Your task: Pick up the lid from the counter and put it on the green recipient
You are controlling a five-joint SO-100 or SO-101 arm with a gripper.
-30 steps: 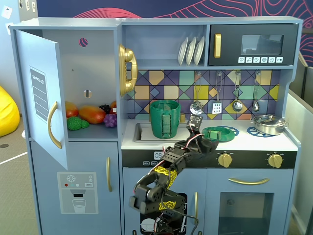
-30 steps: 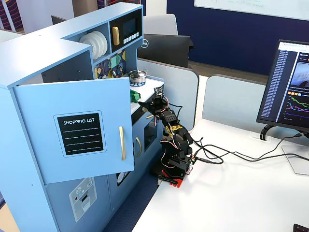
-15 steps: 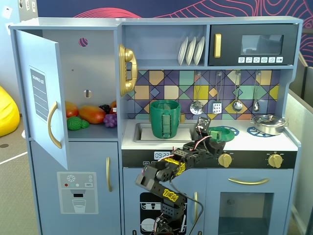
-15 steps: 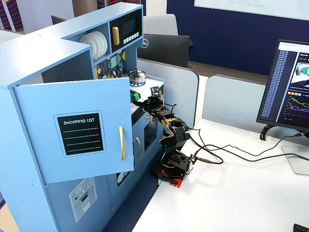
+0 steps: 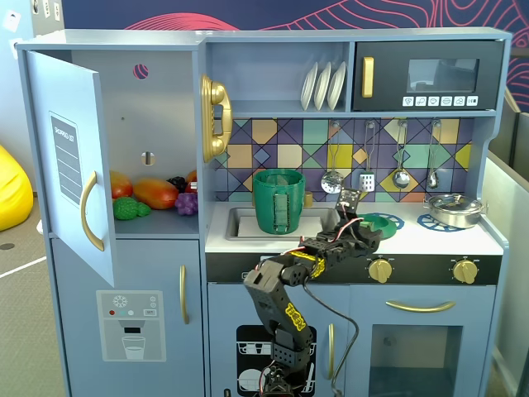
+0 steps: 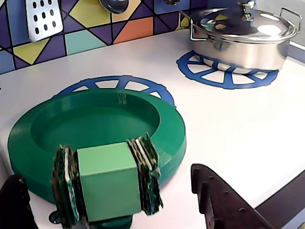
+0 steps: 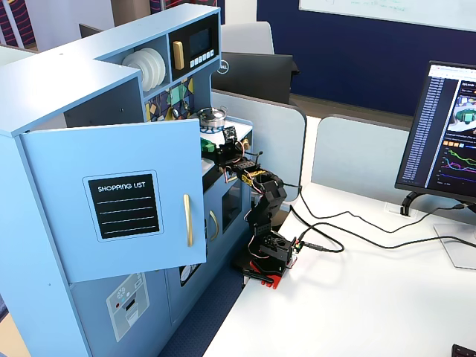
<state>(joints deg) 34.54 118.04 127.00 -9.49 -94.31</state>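
While the lid (image 6: 95, 129) lies flat on the counter (image 6: 228, 129), partly over a blue burner ring (image 6: 114, 83), the pincer (image 6: 119, 200) sits at its near rim, so the grab is close at hand. One dark finger (image 6: 224, 200) shows to the right in the wrist view and the other at the lower left corner, spread apart; a pale green block with ribbed sides stands at the rim between them, and I cannot tell whether it is the lid's handle. In a fixed view the pot (image 5: 278, 201) stands in the sink, left of the lid (image 5: 382, 222) and pincer (image 5: 354, 217), so the carry would run leftward and upward to clear its tall rim. A silver pot (image 6: 243, 36) sits well to the right, away from that path. The counter's front edge lies just behind the pincer.
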